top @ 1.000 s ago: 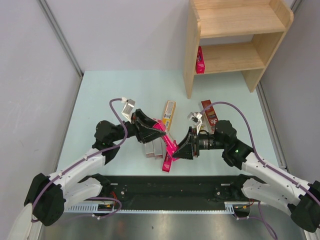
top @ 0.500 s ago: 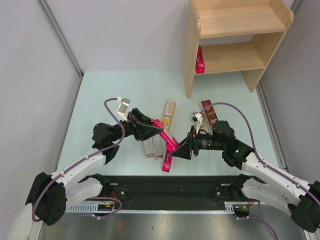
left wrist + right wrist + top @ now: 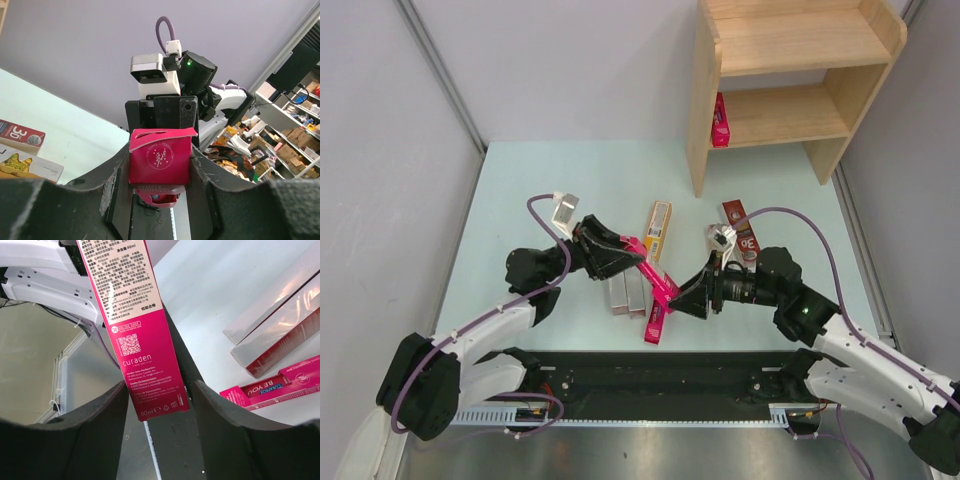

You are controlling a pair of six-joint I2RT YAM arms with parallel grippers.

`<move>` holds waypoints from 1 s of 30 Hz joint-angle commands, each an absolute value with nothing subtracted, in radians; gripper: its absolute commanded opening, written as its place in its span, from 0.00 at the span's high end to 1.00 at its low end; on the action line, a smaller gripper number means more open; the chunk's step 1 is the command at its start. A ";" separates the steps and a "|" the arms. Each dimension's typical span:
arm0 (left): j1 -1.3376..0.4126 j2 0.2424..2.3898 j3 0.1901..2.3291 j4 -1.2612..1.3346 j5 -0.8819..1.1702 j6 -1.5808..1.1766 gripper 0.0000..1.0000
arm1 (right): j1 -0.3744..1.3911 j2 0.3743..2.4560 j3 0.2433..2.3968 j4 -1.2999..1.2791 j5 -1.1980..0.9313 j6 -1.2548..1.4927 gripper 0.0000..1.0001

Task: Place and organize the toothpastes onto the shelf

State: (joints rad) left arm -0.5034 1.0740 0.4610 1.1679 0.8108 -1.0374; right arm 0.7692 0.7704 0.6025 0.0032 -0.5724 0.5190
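I hold one magenta toothpaste carton (image 3: 656, 277) in the air over the table (image 3: 520, 200), and my left gripper (image 3: 634, 262) is shut on its upper end. From the left wrist the carton's end face (image 3: 160, 157) sits clamped between both fingers. My right gripper (image 3: 686, 298) stands open around the carton's lower end (image 3: 150, 370), with a gap at each finger. A second magenta carton (image 3: 655, 322) and two silver ones (image 3: 625, 295) lie below. The orange-yellow carton (image 3: 659, 229) and the dark red one (image 3: 738, 228) lie farther back. One pink carton (image 3: 720, 120) stands on the shelf (image 3: 790, 45), on its lower board.
The shelf stands at the table's far right corner, its top board bare. Grey walls close in the table on the left and back. The black rail (image 3: 650, 385) between the arm bases runs along the near edge. Silver cartons (image 3: 280, 330) lie well below my right fingers.
My right gripper let go of the magenta carton's lower end and drew back slightly to the right. My left gripper closed tighter on the upper end. The carton stayed aloft.
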 commanded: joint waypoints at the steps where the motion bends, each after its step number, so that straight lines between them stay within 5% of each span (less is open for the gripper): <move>1: -0.497 1.066 0.465 1.232 0.810 -1.051 0.60 | 0.793 0.779 0.612 0.043 -0.578 0.511 0.45; 10: -0.497 1.069 0.471 1.188 0.816 -1.019 0.51 | 0.775 0.766 0.614 0.066 -0.571 0.545 0.68; 13: -0.497 1.049 0.479 1.079 0.804 -0.955 0.37 | 0.737 0.741 0.614 0.046 -0.542 0.552 0.72; 17: -0.495 0.974 0.505 0.827 0.741 -0.815 0.01 | 0.671 0.729 0.614 0.014 -0.525 0.558 0.74; 30: -0.497 0.815 0.515 0.329 0.479 -0.532 0.00 | 0.456 0.718 0.614 -0.069 -0.483 0.578 0.82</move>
